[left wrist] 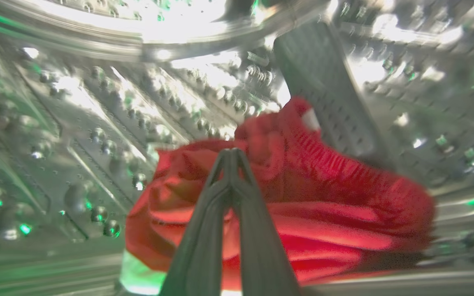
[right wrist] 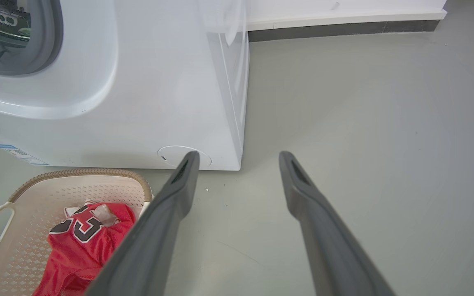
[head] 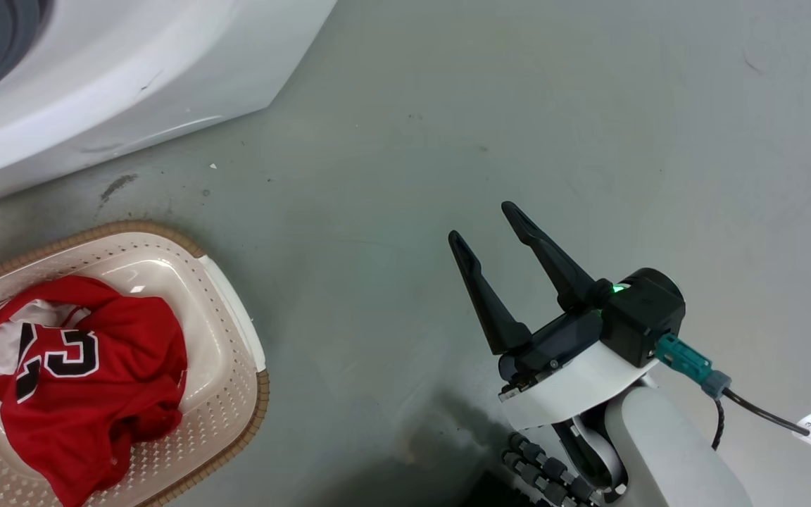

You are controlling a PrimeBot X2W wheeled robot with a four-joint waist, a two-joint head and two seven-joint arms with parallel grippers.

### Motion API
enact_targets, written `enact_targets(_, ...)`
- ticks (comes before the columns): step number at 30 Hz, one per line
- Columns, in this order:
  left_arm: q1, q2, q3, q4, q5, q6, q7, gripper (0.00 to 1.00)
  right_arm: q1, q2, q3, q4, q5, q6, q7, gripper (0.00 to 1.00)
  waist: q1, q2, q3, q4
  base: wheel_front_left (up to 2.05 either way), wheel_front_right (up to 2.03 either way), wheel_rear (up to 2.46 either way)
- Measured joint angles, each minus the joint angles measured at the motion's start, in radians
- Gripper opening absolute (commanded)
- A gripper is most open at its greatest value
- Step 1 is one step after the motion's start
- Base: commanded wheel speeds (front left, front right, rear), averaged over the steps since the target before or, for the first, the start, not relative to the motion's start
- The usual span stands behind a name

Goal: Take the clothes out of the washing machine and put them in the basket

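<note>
Inside the washing machine's perforated steel drum lies a crumpled red garment of the clothes. My left gripper is shut, its fingertips pressed together just in front of the red fabric; I cannot tell whether any cloth is pinched. A red jersey with black-and-white numerals lies in the cream basket on the floor by the washer. My right gripper hangs open and empty above bare floor, to the right of the basket. In the right wrist view the jersey and basket show at lower left.
The white washing machine stands close behind the basket, its porthole at the upper left. A grey drum paddle rises behind the garment. Grey floor spreads to the right, up to a dark skirting strip.
</note>
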Motion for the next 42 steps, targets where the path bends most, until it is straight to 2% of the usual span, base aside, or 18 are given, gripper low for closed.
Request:
enact_targets(6, 0.066, -0.019, 0.035, -0.086, -0.025, 0.067, -0.140, 0.00, 0.000, 0.000, -0.021, 0.002, -0.011, 0.000, 0.000, 1.00, 0.0000, 0.0000, -0.025, 0.013, 0.00, 0.00, 0.00)
enact_targets(11, 0.129, -0.060, 0.055, -0.090, -0.064, 0.088, -0.291, 0.00, 0.003, 0.000, -0.054, 0.004, -0.031, 0.000, -0.001, 1.00, 0.0000, 0.0000, -0.068, 0.030, 0.00, 0.00, 0.00)
enact_targets(14, 0.158, -0.083, 0.058, -0.059, -0.083, 0.081, -0.394, 0.00, 0.009, 0.000, -0.068, 0.002, -0.045, 0.000, 0.001, 1.00, -0.0001, 0.0000, -0.103, 0.042, 0.00, 0.00, 0.00)
enact_targets(15, 0.222, -0.122, 0.074, 0.028, -0.128, 0.060, -0.539, 0.00, 0.043, 0.000, -0.094, -0.006, -0.062, 0.000, 0.023, 1.00, -0.0001, 0.0000, -0.176, 0.057, 0.00, 0.00, 0.00)
enact_targets(20, 0.307, -0.195, 0.079, 0.086, -0.173, 0.051, -0.661, 0.00, 0.088, 0.000, -0.133, -0.017, -0.081, 0.000, 0.050, 1.00, -0.0001, 0.0000, -0.264, 0.075, 0.00, 0.00, 0.00)
enact_targets(30, 0.460, -0.328, 0.111, 0.124, -0.267, 0.018, -0.765, 0.00, 0.192, 0.001, -0.200, -0.049, -0.111, 0.000, 0.126, 1.00, -0.0003, 0.0000, -0.438, 0.135, 0.00, 0.00, 0.00)
enact_targets(31, 0.484, -0.342, 0.115, 0.114, -0.276, 0.003, -0.771, 0.00, 0.209, 0.000, -0.212, -0.058, -0.116, 0.000, 0.138, 1.00, -0.0003, 0.0000, -0.469, 0.149, 0.00, 0.00, 0.00)
enact_targets(34, 0.517, -0.356, 0.121, 0.088, -0.282, 0.000, -0.773, 0.00, 0.216, 0.001, -0.222, -0.070, -0.124, 0.000, 0.151, 1.00, -0.0003, 0.0000, -0.499, 0.161, 0.00, 0.00, 0.00)
enact_targets(35, 0.558, -0.376, 0.125, 0.043, -0.281, -0.003, -0.773, 0.00, 0.232, 0.000, -0.228, -0.080, -0.127, 0.000, 0.160, 1.00, -0.0004, 0.0000, -0.527, 0.172, 0.00, 0.00, 0.00)
enact_targets(42, 0.672, -0.422, 0.142, -0.104, -0.263, -0.008, -0.775, 0.00, 0.270, 0.000, -0.252, -0.120, -0.138, 0.000, 0.191, 1.00, -0.0005, 0.0000, -0.593, 0.203, 0.00, 0.00, 0.00)
